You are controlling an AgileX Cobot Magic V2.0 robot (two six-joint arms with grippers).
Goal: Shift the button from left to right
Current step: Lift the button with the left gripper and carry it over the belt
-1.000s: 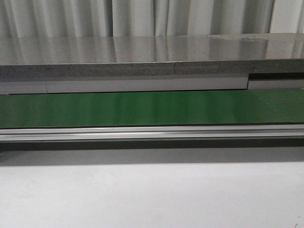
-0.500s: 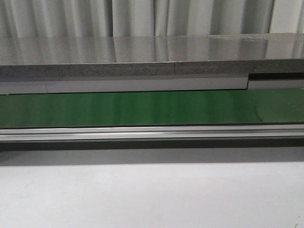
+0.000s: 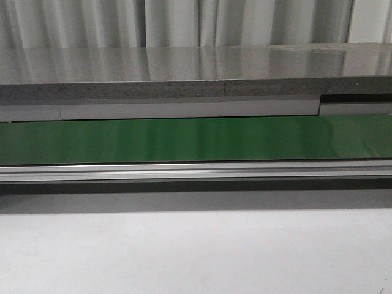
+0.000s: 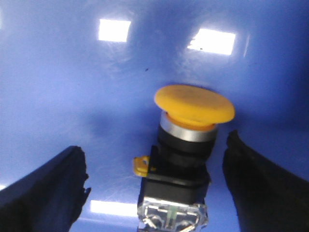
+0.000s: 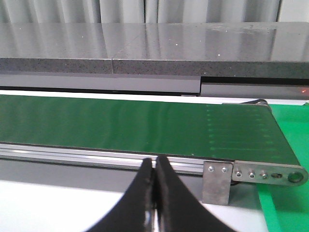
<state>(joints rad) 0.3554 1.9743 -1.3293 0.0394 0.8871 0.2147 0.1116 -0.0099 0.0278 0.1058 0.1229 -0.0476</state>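
Button (image 4: 189, 145): yellow-orange cap, silver ring, black body; blue surface (image 4: 72, 72); green belt (image 3: 196, 139); grey tabletop (image 3: 196, 251).

Under my left wrist: glossy blue surface (image 4: 58, 87), ceiling lights reflecting off it. Button (image 4: 186, 154) sits directly on it, on its side, yellow cap at one end. Front view: white table (image 3: 196, 251) nearest me, green belt (image 3: 196, 139) with aluminium rail (image 3: 196, 171) behind it, grey slab (image 3: 184, 73) past that. Belt's end roller bracket (image 5: 256, 173) shows in my right wrist view.

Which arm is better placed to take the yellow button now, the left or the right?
Left. Its open fingers flank the yellow-capped, black-bodied push button on the blue surface. The right gripper is shut, facing the green conveyor belt.
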